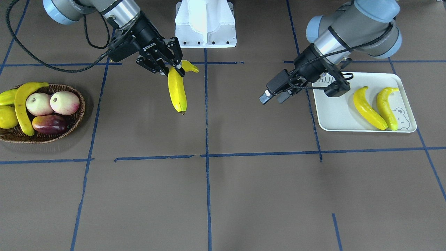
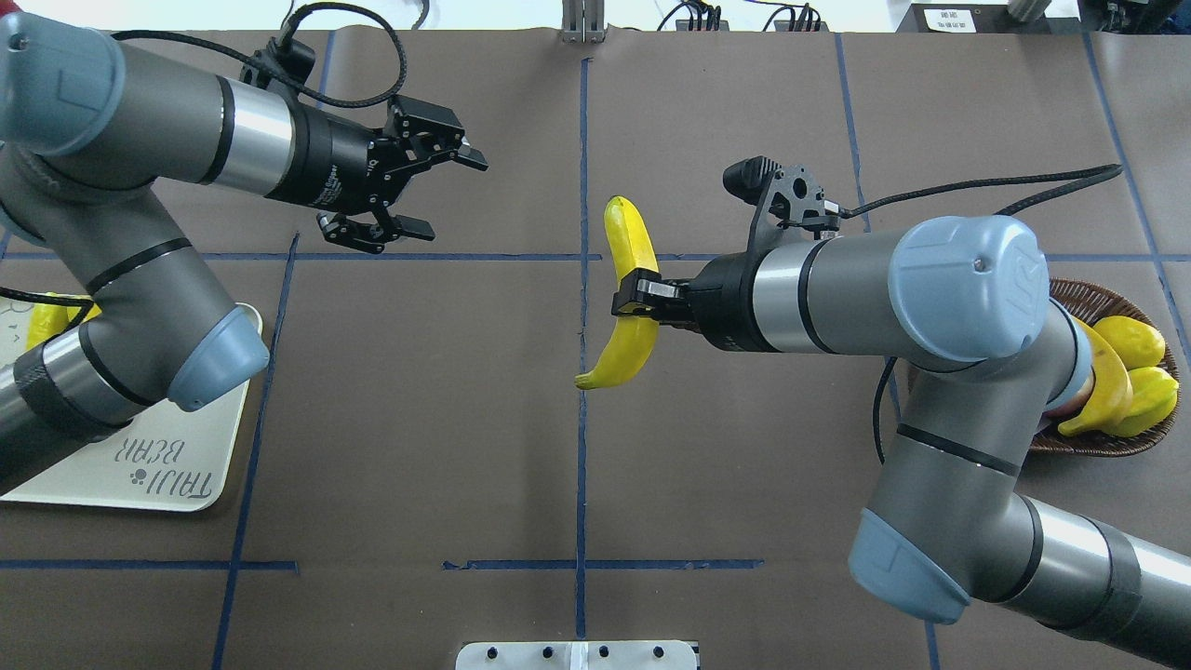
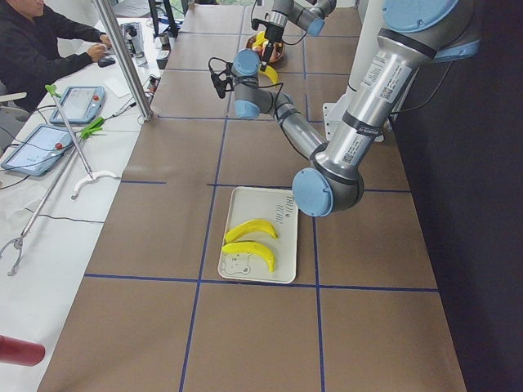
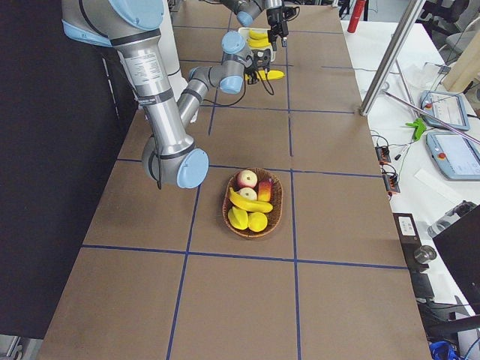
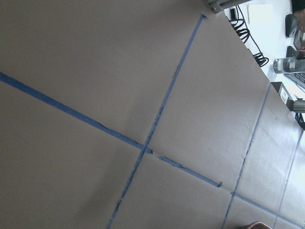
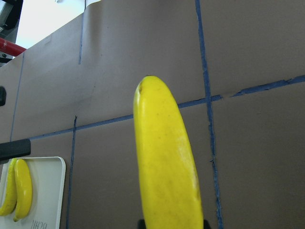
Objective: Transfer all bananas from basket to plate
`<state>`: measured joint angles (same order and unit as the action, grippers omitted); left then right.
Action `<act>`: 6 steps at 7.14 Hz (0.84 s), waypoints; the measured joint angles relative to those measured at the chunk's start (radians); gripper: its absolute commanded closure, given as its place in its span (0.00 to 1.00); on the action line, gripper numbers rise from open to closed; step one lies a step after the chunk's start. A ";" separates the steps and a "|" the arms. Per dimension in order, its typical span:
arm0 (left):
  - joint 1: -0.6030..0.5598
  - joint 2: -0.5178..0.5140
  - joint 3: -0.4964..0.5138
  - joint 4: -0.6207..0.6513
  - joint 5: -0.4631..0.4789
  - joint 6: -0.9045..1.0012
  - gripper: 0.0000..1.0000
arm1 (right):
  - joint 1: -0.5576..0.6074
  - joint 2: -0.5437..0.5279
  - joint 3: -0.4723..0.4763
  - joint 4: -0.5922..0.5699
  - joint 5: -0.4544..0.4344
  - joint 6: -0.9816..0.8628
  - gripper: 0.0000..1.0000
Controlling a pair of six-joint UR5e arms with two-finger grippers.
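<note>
My right gripper (image 2: 637,302) is shut on a yellow banana (image 2: 628,247) near its middle and holds it above the table's centre line; it also shows in the front view (image 1: 177,92) and the right wrist view (image 6: 167,176). My left gripper (image 2: 445,194) is open and empty above bare table, left of that banana. Two bananas (image 1: 369,109) (image 1: 385,108) lie side by side on the white plate (image 1: 334,118). One banana (image 1: 21,104) lies in the wicker basket (image 1: 45,139), across the other fruit.
The basket also holds two pinkish round fruits (image 1: 39,104), a dark red fruit (image 1: 50,124), a star fruit (image 1: 7,97) and a plump yellow fruit (image 1: 7,116). The white robot base (image 1: 205,24) stands at the table's edge. Blue tape lines cross the brown table.
</note>
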<state>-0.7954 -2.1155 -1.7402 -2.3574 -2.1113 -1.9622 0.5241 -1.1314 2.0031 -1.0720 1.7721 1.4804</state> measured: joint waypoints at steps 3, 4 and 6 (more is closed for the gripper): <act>0.101 -0.120 0.083 0.000 0.111 -0.031 0.00 | -0.028 0.011 -0.001 0.000 -0.028 0.002 0.99; 0.135 -0.144 0.103 0.000 0.149 -0.032 0.00 | -0.029 0.011 -0.001 0.000 -0.029 0.002 0.99; 0.177 -0.164 0.121 -0.001 0.187 -0.032 0.28 | -0.030 0.011 -0.001 0.001 -0.029 0.003 0.99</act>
<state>-0.6182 -2.2799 -1.6196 -2.3588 -1.9244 -1.9941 0.4940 -1.1201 2.0019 -1.0709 1.7426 1.4833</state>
